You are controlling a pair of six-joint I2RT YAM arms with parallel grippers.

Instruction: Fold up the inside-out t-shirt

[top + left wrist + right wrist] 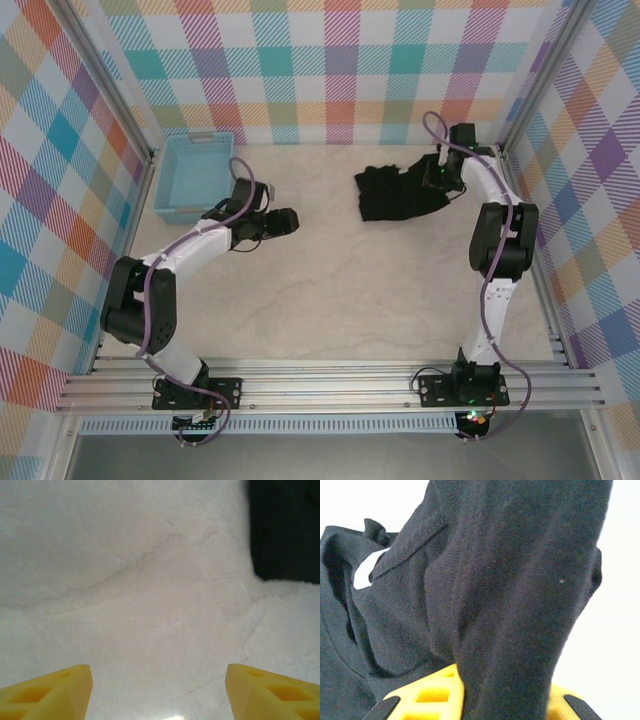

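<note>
The black t-shirt [398, 192] lies crumpled at the back right of the table. My right gripper [436, 176] sits at its right edge, shut on a thick fold of the t-shirt [520, 605] that rises between the yellow fingers [427, 695]. A small white patch [367, 572] peeks out of the cloth on the left of the right wrist view. My left gripper [288, 222] hovers over bare table left of the shirt, open, its yellow fingers [47, 692] wide apart with nothing between them. A corner of the t-shirt [285, 530] reaches into the upper right of the left wrist view.
A light blue plastic basket [194, 176] stands at the back left, close behind the left arm. Checked walls enclose the pale marble table [330, 290] on three sides. Aluminium rails run along the near edge.
</note>
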